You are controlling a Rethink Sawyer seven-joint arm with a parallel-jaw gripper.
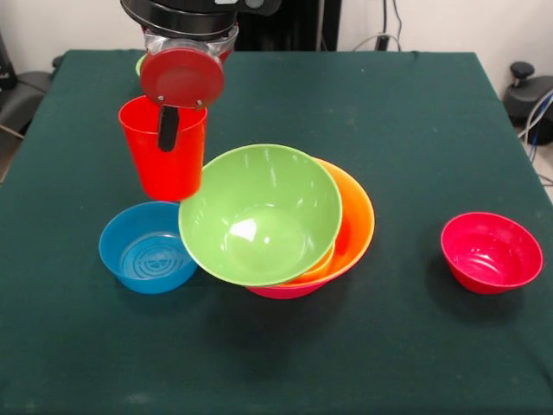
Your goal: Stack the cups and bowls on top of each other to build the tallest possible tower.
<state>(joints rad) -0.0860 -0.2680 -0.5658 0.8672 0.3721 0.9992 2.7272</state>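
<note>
The pincer (168, 130) held a red cup (164, 160) by its rim, one black finger (168, 128) down its outer wall, lifted above the green counter (415, 130). Just below sat a small blue bowl (147, 248). Beside it, a green bowl (259, 214) lay tilted in an orange bowl (356, 226) over a pink bowl (281, 292). A small red bowl (491, 252) stood well apart.
</note>
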